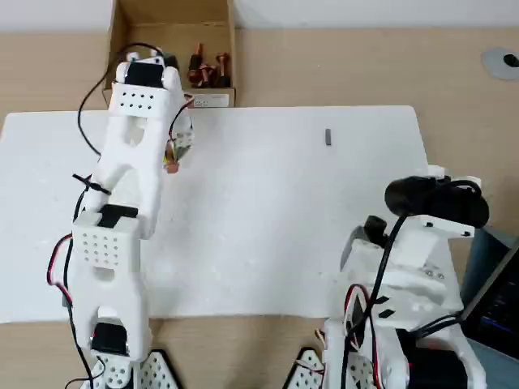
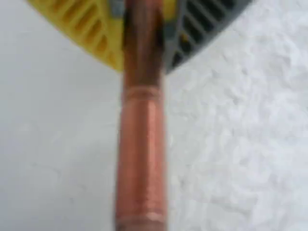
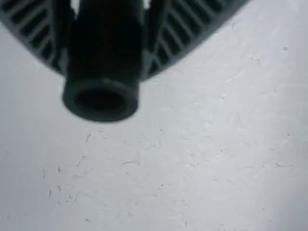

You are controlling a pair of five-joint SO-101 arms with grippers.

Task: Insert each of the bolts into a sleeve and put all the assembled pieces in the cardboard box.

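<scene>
Surface: white sheet (image 1: 284,227) over tan table (image 1: 340,65), loose sleeve (image 1: 328,137) lying on it
Left gripper (image 2: 142,62): pinching a copper bolt (image 2: 142,159)
Right gripper (image 3: 103,43): clamped on dark sleeve (image 3: 101,98)
Cardboard box (image 1: 170,20): far edge, copper pieces (image 1: 208,69) inside

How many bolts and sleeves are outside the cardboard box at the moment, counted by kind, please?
Bolt: 1, in the left gripper
Sleeve: 2, one in the right gripper, one loose on the mat
Total: 3

A white foam sheet (image 1: 268,211) covers the wooden table (image 1: 340,69), with a grey disc (image 1: 501,61) at its far corner.
</scene>
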